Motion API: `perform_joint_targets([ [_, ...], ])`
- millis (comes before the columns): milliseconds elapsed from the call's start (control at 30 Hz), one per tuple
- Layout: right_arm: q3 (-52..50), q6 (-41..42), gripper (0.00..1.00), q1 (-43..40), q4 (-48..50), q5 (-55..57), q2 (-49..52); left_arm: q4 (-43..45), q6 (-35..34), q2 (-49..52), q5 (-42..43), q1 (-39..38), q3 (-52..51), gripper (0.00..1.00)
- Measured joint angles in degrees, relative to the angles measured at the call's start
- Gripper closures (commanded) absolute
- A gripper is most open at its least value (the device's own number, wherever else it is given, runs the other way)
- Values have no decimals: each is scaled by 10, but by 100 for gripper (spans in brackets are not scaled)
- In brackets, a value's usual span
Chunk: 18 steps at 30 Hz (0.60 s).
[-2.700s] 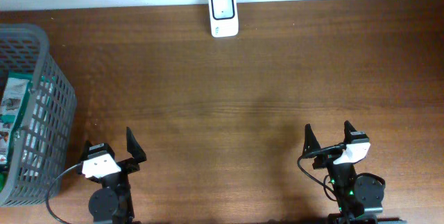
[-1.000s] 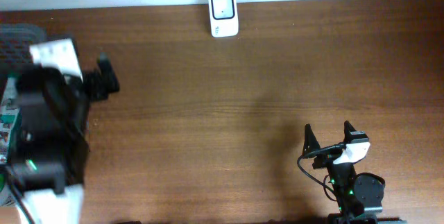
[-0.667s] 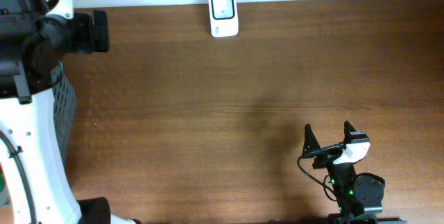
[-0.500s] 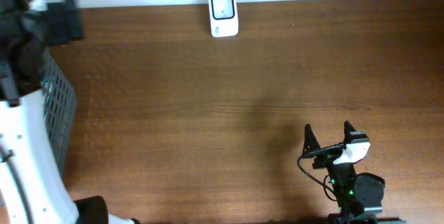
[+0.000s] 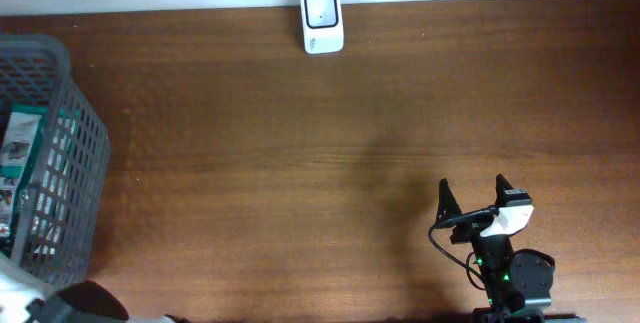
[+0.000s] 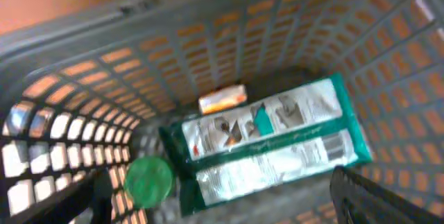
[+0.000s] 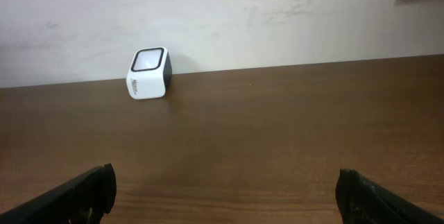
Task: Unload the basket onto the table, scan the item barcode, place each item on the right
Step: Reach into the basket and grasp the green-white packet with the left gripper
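The item, a green and white packet [image 6: 267, 141], lies flat on the floor of the grey basket [image 6: 208, 37]; from above it shows through the basket's top [image 5: 20, 153]. My left gripper [image 6: 222, 210] hangs over the basket's inside, open, with nothing between its dark fingertips [image 6: 374, 196]. It does not show in the overhead view. The white barcode scanner [image 5: 322, 21] stands at the table's far edge by the wall, and the right wrist view shows the scanner [image 7: 148, 74] to its left. My right gripper [image 5: 472, 203] rests open near the table's front right, also empty [image 7: 225, 203].
Beside the packet in the basket lie a round green lid [image 6: 148, 181] and a small orange and white pack [image 6: 222, 99]. The basket [image 5: 60, 163] stands at the table's left edge. Brown tabletop [image 5: 330, 163] stretches between the basket, the scanner and the right arm.
The left arm has swung off the table's left side, its gripper out of the overhead view, uncovering the basket. The right arm has not moved.
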Motion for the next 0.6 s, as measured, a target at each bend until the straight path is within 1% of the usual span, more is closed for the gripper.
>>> perform_joint_targets([
  [67,0,0,2,0,0,0,0,73,52,0,38,11,-61,1],
  [133,0,1,2,0,0,0,0,159,125,3,103,16,-139,1],
  [233,0,0,2,0,0,0,0,221,179,18,132,15,-193,2],
  [333,0,0,2,0,0,0,0,232,222,62,151,15,-214,3],
  [433,0,0,2,0,0,0,0,224,268,112,208,15,-218,3],
  [533,0,0,2,0,0,0,0,216,294,140,243,15,-220,7],
  [600,0,0,2,0,0,0,0,206,320,143,259,15,-220,7],
])
